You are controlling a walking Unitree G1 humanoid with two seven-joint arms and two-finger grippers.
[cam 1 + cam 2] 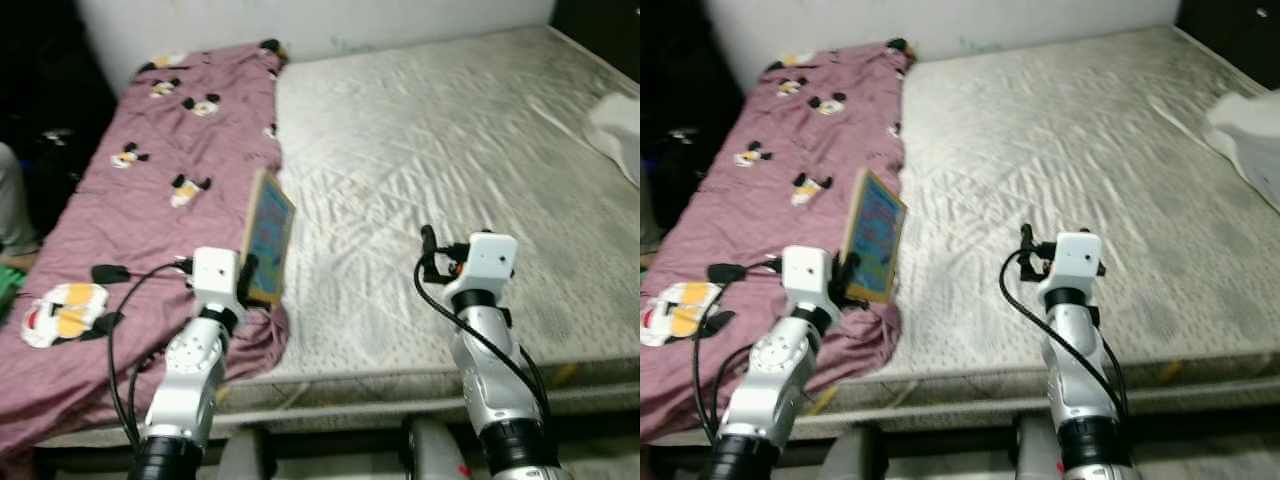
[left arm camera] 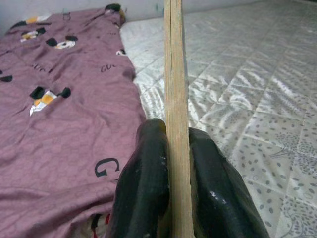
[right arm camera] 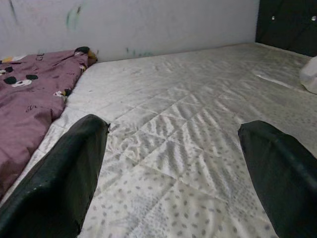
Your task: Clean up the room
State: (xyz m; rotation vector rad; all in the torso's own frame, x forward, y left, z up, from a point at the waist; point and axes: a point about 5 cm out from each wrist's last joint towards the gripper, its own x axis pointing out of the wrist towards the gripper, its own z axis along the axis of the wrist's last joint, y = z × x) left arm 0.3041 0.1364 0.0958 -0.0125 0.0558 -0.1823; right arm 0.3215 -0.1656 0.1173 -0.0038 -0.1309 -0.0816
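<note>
A thin wooden board with a colourful blue picture face point(image 1: 268, 236) stands on edge above the seam between the purple blanket point(image 1: 150, 180) and the bare mattress point(image 1: 450, 150). My left gripper point(image 1: 250, 283) is shut on its lower edge. In the left wrist view the board's edge point(image 2: 176, 99) runs up between the two black fingers point(image 2: 143, 198), which press it from both sides. My right gripper point(image 1: 432, 250) hovers open over the mattress near the front edge, its fingers point(image 3: 59, 183) wide apart with nothing between them.
The purple blanket with cartoon prints covers the bed's left strip and hangs over the front edge. A white pillow or cloth point(image 1: 620, 130) lies at the mattress's far right. A white wall point(image 3: 129, 25) runs behind the bed. A dark area point(image 1: 40, 100) lies to the left.
</note>
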